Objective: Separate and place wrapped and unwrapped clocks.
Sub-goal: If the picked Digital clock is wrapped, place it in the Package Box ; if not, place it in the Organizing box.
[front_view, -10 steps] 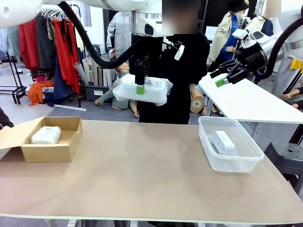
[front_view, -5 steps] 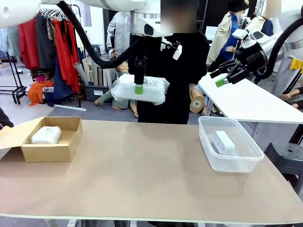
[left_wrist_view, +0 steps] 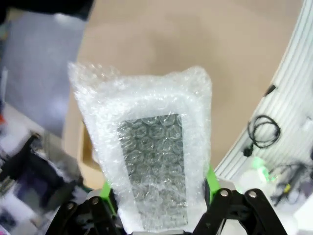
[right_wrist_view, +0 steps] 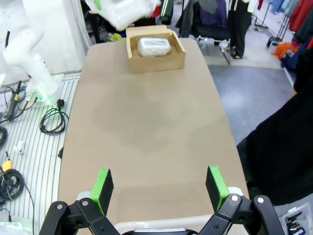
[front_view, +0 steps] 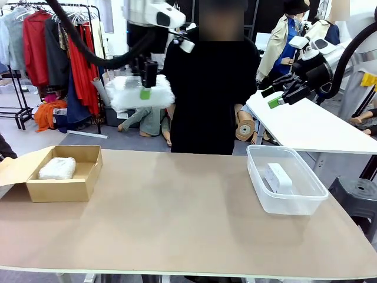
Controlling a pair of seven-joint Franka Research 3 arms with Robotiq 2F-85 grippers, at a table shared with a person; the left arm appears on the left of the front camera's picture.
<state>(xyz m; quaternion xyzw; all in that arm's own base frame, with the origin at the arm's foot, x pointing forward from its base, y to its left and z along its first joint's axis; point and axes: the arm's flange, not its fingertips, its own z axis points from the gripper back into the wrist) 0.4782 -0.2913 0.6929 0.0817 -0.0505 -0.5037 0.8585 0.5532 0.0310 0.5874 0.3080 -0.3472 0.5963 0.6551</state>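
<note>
In the front view, take the cardboard box (front_view: 62, 173) at the table's (front_view: 177, 218) left end as your reference. You will find the small wrapped bundle (front_view: 57, 168) lying inside it. The left gripper (front_view: 145, 88) hangs high above the table, up and to the right of the box, with its fingers clenched on the long bubble-wrap bundle (front_view: 140, 92), which it carries clear of the surface. A person in black (front_view: 215, 94) stands at the far edge. Well to the right of the box sits the clear plastic tub (front_view: 285, 180), holding the bare white clock (front_view: 278, 177). The right gripper (front_view: 283, 94) is raised above and beyond the tub, fingers spread and holding nothing. In the left wrist view, you see the long bundle (left_wrist_view: 151, 156) clamped between the green pads (left_wrist_view: 211, 180), with a corner of the box (left_wrist_view: 88, 156) partly hidden beneath it. In the right wrist view, the right gripper's (right_wrist_view: 159, 183) pads stand wide apart over bare table (right_wrist_view: 146, 122); the box (right_wrist_view: 155, 49) with the small bundle (right_wrist_view: 153, 47) lies at the far end, and the long bundle (right_wrist_view: 128, 11) hangs beside it.
</note>
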